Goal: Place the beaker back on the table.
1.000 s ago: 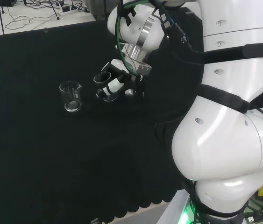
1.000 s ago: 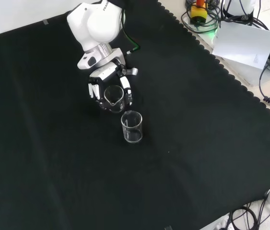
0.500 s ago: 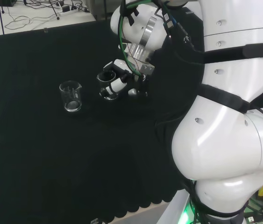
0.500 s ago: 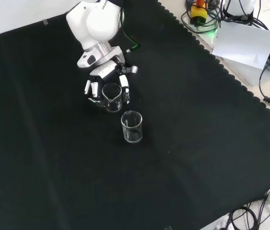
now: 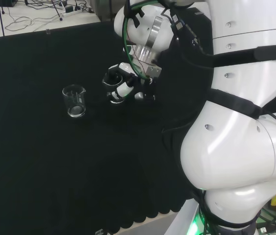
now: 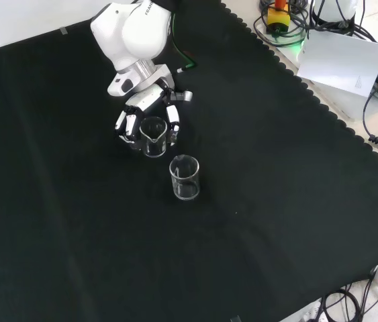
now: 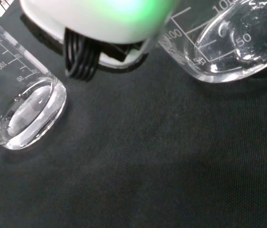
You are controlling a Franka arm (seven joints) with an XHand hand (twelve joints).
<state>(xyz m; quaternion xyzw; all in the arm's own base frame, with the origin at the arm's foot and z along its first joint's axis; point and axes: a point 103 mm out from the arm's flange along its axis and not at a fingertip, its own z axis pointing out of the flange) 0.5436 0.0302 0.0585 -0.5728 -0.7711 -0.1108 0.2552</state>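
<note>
In the front view, the hand (image 6: 147,100) reaches down from the white arm. Its fingers (image 6: 125,124) are curled round a small clear beaker (image 6: 154,127), which stands upright, low over the black cloth. A second clear beaker (image 6: 184,177) stands free on the cloth just in front of it. In the head view, the hand (image 5: 124,83) is right of that free beaker (image 5: 74,100). The wrist view shows two marked beaker bases, one (image 7: 26,111) and another (image 7: 228,45), both at the cloth. I cannot tell which of them is the held one.
Black cloth (image 6: 262,201) covers the bench, with a scalloped edge at the front view's right. A white box (image 6: 343,67) and cables lie beyond that edge. The arm's big white links (image 5: 240,147) stand at the head view's right.
The hand with its beaker has barely moved. The free beaker has not moved.
</note>
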